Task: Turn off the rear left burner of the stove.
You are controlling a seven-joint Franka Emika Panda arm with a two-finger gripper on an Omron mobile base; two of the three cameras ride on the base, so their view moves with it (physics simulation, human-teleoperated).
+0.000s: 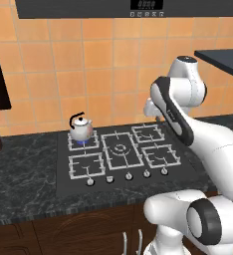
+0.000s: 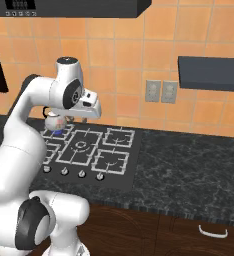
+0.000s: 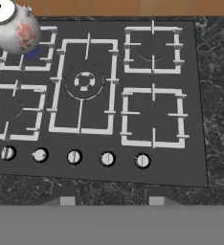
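Black stove (image 1: 63, 182) in dark marbled counter (image 1: 19, 174); orange tiled wall (image 1: 88, 64).

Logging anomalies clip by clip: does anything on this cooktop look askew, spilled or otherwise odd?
One knob, second from the left in the hand view, has its slot turned sideways while the other four stand near upright. A blue flame glows under the kettle on the rear left burner. Nothing on the stove looks spilled or damaged.

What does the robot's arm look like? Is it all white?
Mostly white. The arm is made of fat, rounded, glossy white tubes with dark grey rings and bands at its joints. At the end sits a white hand with the gripper, whose two small finger tips look grey. No cables show.
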